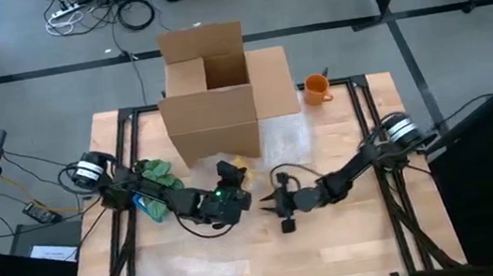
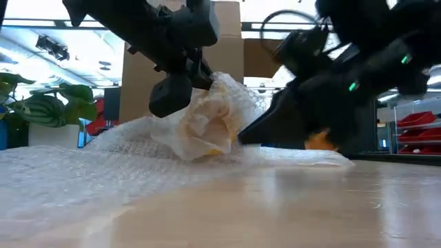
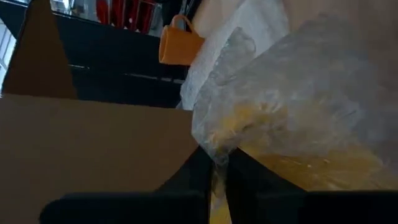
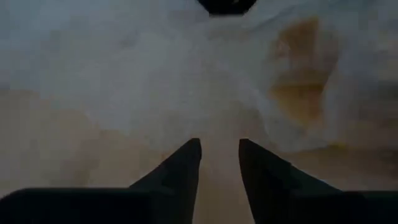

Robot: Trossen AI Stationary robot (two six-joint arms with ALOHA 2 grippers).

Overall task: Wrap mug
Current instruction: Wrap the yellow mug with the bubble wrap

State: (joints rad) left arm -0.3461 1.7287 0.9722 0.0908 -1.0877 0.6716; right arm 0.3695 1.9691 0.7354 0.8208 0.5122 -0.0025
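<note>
A yellow mug [image 2: 205, 125], half bundled in clear bubble wrap [image 2: 124, 141], lies at the table's middle just in front of the cardboard box. In the high view the mug [image 1: 237, 168] shows only as a yellow patch under my left gripper [image 1: 232, 178], which is shut on the wrap. My right gripper [image 4: 219, 152] stands open just to the right of the bundle, low over the table, its fingers pointing at it and holding nothing. The wrapped mug [image 4: 300, 93] shows ahead of them. My left gripper pinches a gathered fold of bubble wrap [image 3: 217, 158] between its two fingers, right against the yellow mug inside. The fingers [image 2: 172, 93] come slanting down from the table's left onto the bundle's upper side. The bundle's lower end [image 2: 207, 153] lies on the spread wrap.
An open cardboard box [image 1: 211, 90] stands at the far middle. An orange mug [image 1: 318, 88] sits to the right of it. Green and blue items [image 1: 154, 179] lie under the left arm. More bubble wrap [image 1: 197, 268] is spread toward the near edge.
</note>
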